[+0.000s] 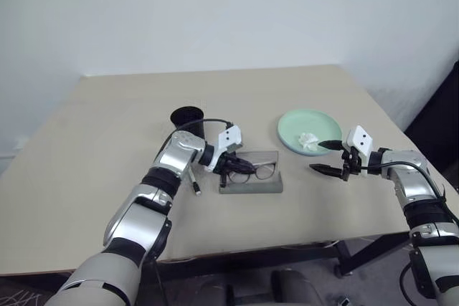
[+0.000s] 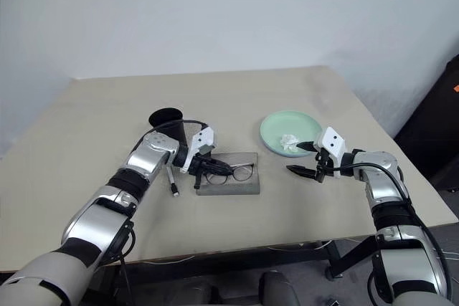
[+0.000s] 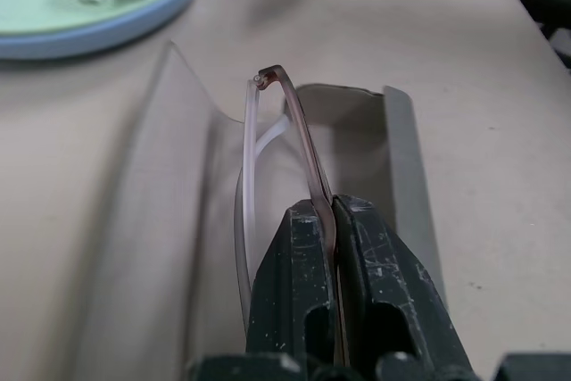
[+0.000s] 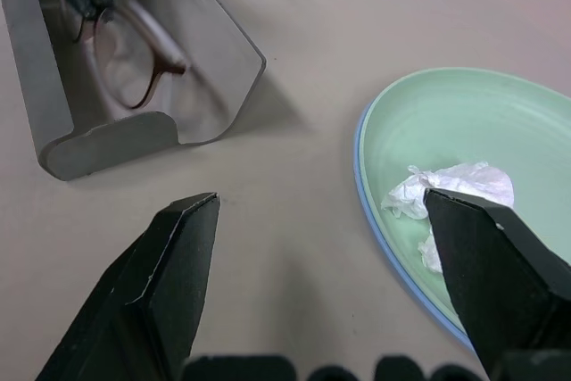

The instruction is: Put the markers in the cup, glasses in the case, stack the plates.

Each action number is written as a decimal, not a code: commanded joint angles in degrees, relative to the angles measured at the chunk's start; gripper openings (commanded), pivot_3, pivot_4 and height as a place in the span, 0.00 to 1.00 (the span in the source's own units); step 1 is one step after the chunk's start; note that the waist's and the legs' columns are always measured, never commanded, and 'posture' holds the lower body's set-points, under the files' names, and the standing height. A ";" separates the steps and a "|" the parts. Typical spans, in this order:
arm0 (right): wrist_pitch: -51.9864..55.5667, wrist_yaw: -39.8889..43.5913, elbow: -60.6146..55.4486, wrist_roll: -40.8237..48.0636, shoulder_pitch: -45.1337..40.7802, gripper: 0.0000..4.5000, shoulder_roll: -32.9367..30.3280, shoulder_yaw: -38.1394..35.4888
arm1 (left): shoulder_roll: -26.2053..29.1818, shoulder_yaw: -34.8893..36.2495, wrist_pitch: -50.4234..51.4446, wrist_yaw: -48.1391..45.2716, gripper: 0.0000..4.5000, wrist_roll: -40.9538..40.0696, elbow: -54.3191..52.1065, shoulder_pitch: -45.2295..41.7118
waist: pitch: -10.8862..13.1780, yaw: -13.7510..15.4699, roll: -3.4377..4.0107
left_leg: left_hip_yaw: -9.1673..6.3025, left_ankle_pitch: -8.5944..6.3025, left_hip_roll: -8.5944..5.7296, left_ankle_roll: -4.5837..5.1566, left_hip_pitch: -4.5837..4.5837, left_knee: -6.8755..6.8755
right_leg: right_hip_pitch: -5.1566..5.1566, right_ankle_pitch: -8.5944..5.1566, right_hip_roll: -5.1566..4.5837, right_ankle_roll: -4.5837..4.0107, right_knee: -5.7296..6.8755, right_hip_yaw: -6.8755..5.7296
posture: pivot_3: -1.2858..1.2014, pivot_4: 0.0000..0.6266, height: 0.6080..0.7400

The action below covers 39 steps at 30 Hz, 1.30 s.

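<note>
Left eye view — glasses (image 1: 252, 170) lengthwise along case (image 1: 251, 185).

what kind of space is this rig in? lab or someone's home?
Probably a lab or test room, not a home: a bare beige table against a plain white wall, with staged props only, such as a black cup, a grey case and stacked plates.

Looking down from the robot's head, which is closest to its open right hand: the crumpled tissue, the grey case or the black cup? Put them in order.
From the right hand:
1. Tissue, on the green plate just beside it.
2. Case, mid-table toward the left arm.
3. Cup, farthest, beyond the case.
</note>
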 commanded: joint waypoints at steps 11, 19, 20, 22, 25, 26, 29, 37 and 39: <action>-0.27 -0.46 -1.61 0.69 -0.78 0.89 -0.11 -0.68 | 1.54 0.04 1.04 -9.70 0.01 2.09 0.07 -1.24 | 0.00 -0.01 0.00 | -0.04 0.00 0.00 0.01 0.02 0.00 | -0.01 0.00 0.00 0.01 0.04 0.04 | 0.52 0.00 1.00; -0.19 -0.59 -1.48 0.63 -1.00 0.89 0.24 -0.52 | 0.73 1.54 -0.51 -6.00 0.22 2.64 1.79 -1.63 | -0.01 0.00 -0.02 | -0.07 0.01 0.00 0.04 0.03 0.00 | 0.01 -0.01 -0.01 0.02 0.05 0.06 | 0.52 0.00 1.00; -0.19 -0.57 -1.44 0.63 -1.00 0.89 0.25 -0.52 | 0.52 1.93 -0.50 -5.33 0.28 2.45 1.98 -1.80 | -0.01 0.01 -0.02 | -0.06 0.01 0.00 0.04 0.04 0.01 | 0.01 -0.01 -0.01 0.02 0.05 0.06 | 0.52 0.00 1.00; -0.19 -0.49 -1.41 0.66 -0.96 0.89 0.25 -0.50 | 0.16 2.60 -0.36 -4.62 0.36 2.07 2.19 -2.04 | -0.01 0.01 -0.02 | -0.06 0.01 0.00 0.04 0.04 0.00 | 0.01 -0.01 -0.01 0.02 0.05 0.06 | 0.52 0.00 1.00; -0.14 -0.42 -1.44 0.69 -0.89 0.89 0.27 -0.47 | -0.25 3.53 -0.18 -4.05 0.36 1.86 2.07 -2.16 | -0.01 0.01 -0.02 | -0.06 0.01 -0.01 0.04 0.03 0.00 | 0.01 -0.01 -0.01 0.02 0.05 0.06 | 0.52 0.00 1.00; -0.08 -0.39 -1.50 0.72 -0.85 0.89 0.27 -0.47 | -0.51 4.07 -0.23 -3.36 0.36 1.73 2.09 -2.34 | -0.01 0.01 -0.02 | -0.05 0.01 -0.01 0.04 0.02 0.00 | 0.00 -0.01 -0.01 0.02 0.05 0.06 | 0.52 0.00 1.00; -0.02 -0.29 -1.50 0.77 -0.83 0.89 0.28 -0.48 | -1.96 7.20 0.03 -0.79 0.36 -0.31 1.62 -3.85 | -0.01 0.01 -0.02 | -0.06 0.01 -0.01 0.04 0.03 0.00 | 0.00 -0.01 -0.01 0.02 0.06 0.06 | 0.52 0.00 1.00; 7.11 7.56 -7.65 6.26 1.16 0.89 -0.45 -1.02 | -3.66 11.78 -6.95 8.54 0.36 -0.12 3.79 -9.52 | -0.01 0.05 -0.08 | -0.08 0.02 -0.04 0.06 0.01 0.01 | 0.02 0.00 -0.01 0.04 0.06 0.06 | 0.52 0.00 1.00; 8.36 8.21 -9.03 7.10 1.69 0.89 -0.39 -1.19 | -3.85 12.75 -9.60 13.96 0.36 0.90 7.19 -11.56 | -0.01 0.02 -0.08 | -0.09 0.02 -0.05 0.07 0.01 0.01 | 0.02 0.01 -0.02 0.05 0.06 0.07 | 0.52 0.00 1.00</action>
